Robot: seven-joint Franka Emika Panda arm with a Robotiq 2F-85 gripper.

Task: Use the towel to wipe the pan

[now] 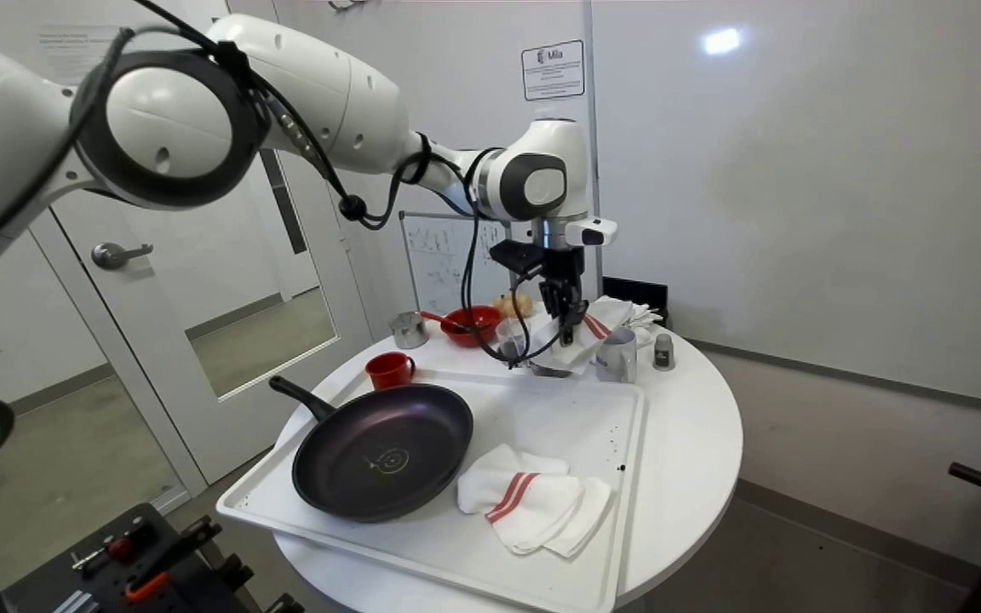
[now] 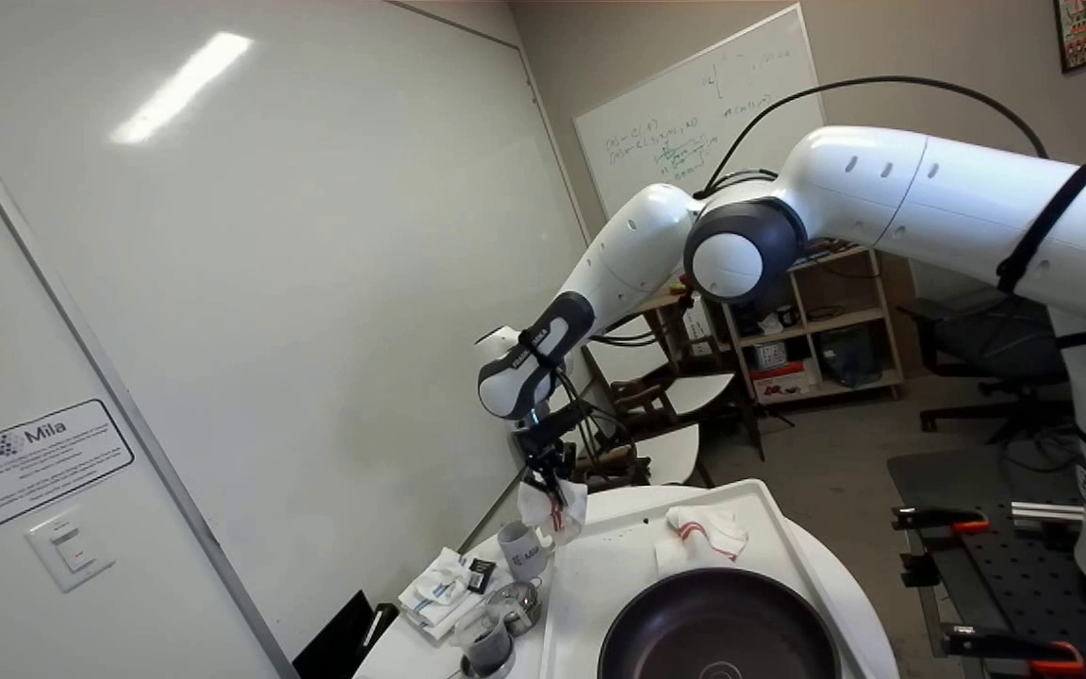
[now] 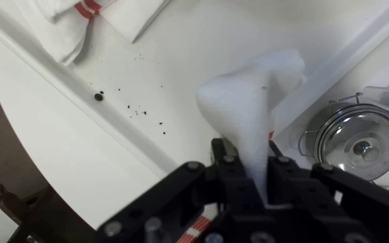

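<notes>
My gripper [image 1: 569, 330] is shut on a white towel with red stripes [image 1: 599, 325], which hangs from the fingers above the far edge of the tray. The gripper [image 2: 552, 488] and this held towel [image 2: 543, 509] show beside the grey mug in an exterior view. In the wrist view, the held towel [image 3: 245, 101] is bunched between the fingers [image 3: 247, 148]. The dark pan [image 1: 384, 451] lies on the tray, apart from the gripper; it also shows in an exterior view [image 2: 722, 632]. A second red-striped towel [image 1: 533, 502] lies folded beside the pan, also in the wrist view [image 3: 62, 30].
The white tray [image 1: 550, 413] has dark crumbs [image 3: 144, 113] on it. A grey mug [image 1: 618, 356], a shaker [image 1: 663, 352], a red bowl [image 1: 478, 328], a red cup [image 1: 389, 370] and a lidded steel pot [image 3: 360, 141] stand round its far side. Folded cloths [image 2: 435, 594] lie near the wall.
</notes>
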